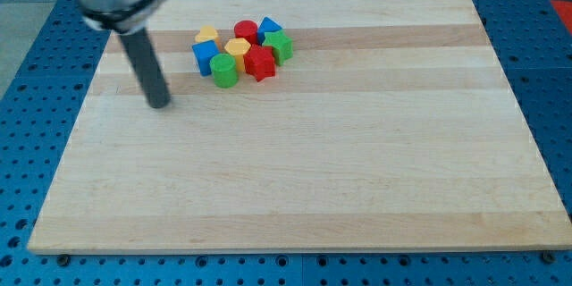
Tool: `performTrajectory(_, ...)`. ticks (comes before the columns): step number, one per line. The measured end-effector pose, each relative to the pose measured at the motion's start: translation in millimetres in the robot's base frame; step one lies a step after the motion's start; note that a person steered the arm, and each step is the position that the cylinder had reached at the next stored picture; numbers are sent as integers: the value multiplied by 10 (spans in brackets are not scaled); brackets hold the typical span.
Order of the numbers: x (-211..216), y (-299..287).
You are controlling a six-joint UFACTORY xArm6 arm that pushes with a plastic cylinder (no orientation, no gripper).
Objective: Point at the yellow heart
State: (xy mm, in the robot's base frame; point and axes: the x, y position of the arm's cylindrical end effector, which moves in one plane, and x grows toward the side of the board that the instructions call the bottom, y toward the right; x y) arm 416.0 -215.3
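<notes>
A tight cluster sits near the view's top on the wooden desk [357,170]. The blue block [206,55] anchors its left edge, the green cylinder [223,70] just below. The red star-like block [260,63] is pressed against the green block [280,46] to its right. Behind, the red cylinder [246,29] sits beside a blue triangular block [269,27]. A blue pegboard surface [27,71] surrounds the desk.

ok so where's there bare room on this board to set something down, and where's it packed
Bare wood runs across everything below my tip and the cluster, and the whole right side of the wooden board. It is crowded at the top: blue block, green cylinder, red block, green block and others touching. My tip stands left of them, apart.
</notes>
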Motion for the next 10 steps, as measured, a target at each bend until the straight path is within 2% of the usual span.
performTrajectory(2,-622,-416)
performTrajectory(4,-1443,-129)
performTrajectory(5,-1609,223)
performTrajectory(7,-1609,340)
performTrajectory(10,-1342,451)
